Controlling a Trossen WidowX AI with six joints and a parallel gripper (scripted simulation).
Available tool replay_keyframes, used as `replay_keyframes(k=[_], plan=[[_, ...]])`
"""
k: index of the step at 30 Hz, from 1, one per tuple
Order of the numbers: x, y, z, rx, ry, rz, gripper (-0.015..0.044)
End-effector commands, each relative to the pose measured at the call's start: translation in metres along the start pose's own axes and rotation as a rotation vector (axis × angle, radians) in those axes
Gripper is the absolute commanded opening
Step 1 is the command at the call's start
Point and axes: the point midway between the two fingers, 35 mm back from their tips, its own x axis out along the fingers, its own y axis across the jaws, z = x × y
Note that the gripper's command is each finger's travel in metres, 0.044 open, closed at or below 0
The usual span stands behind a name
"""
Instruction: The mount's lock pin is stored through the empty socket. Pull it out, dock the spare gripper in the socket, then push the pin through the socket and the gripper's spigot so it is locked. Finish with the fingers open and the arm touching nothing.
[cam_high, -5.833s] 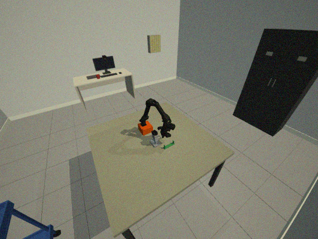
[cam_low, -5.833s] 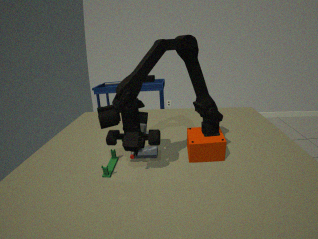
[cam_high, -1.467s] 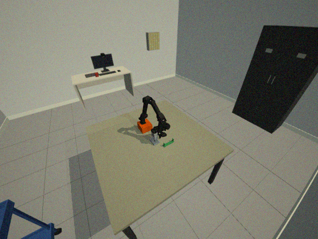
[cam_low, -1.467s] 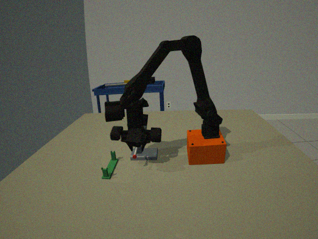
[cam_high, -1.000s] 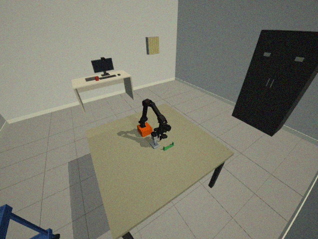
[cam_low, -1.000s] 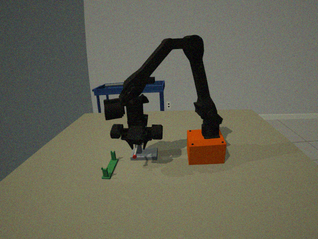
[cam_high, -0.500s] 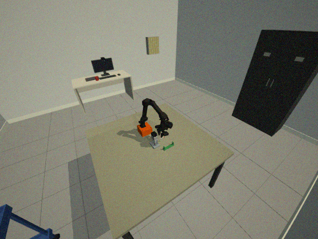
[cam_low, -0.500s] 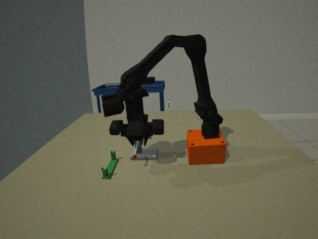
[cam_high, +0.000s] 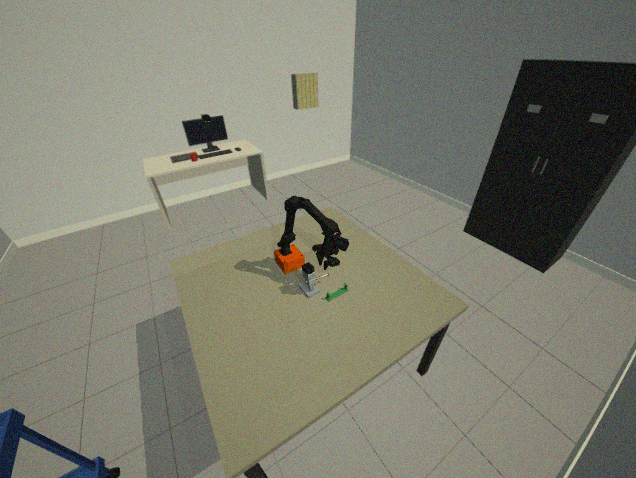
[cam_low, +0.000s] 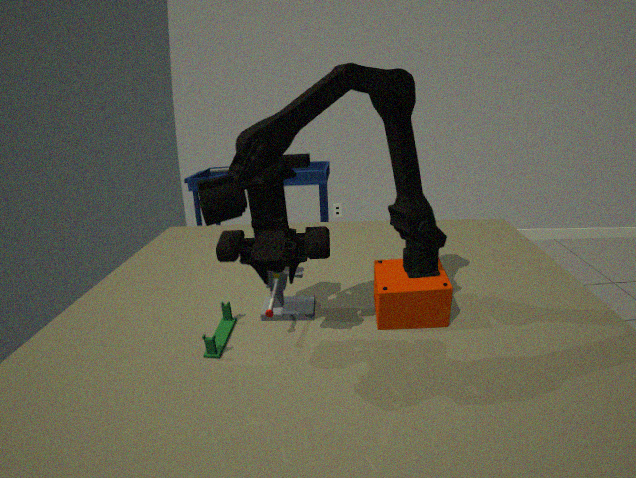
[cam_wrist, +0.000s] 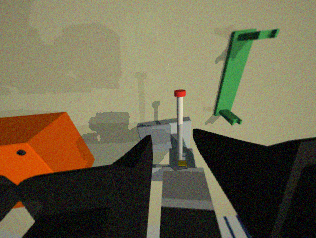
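The grey mount (cam_high: 309, 291) (cam_low: 302, 306) (cam_wrist: 186, 187) stands upright on its base plate. The pin (cam_high: 320, 277) (cam_low: 273, 297) (cam_wrist: 180, 125), white with a red head, sticks out of the mount's side by most of its length, beside a small yellow mark; how deep its tip sits is hidden. A black block (cam_high: 307, 268) (cam_wrist: 185, 222), apparently the spare gripper's body, sits on top of the mount. My gripper (cam_high: 322, 265) (cam_low: 279, 282) (cam_wrist: 172, 136) is part open and empty, pointing down above the pin, with the pin's line between the fingers in the wrist view.
A green cradle (cam_high: 337, 293) (cam_low: 222, 334) (cam_wrist: 235, 70) with two upright ends stands empty on the table beside the mount, on the pin head's side. The orange arm base (cam_high: 289, 259) (cam_low: 413, 306) (cam_wrist: 40, 135) stands on the mount's other side.
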Motion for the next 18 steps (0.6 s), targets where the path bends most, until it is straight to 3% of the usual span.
replay_keyframes(k=[1,4,13,18], plan=[[-0.0097,-0.0003,0.0043,0.001,-0.002,-0.001,0.02],[-0.016,0.0007,0.0068,-0.001,0.001,0.002,0.02],[-0.0085,0.0013,0.0032,-0.002,0.003,0.005,0.0436],[-0.0085,0.0013,0.0032,-0.002,0.003,0.005,0.044]])
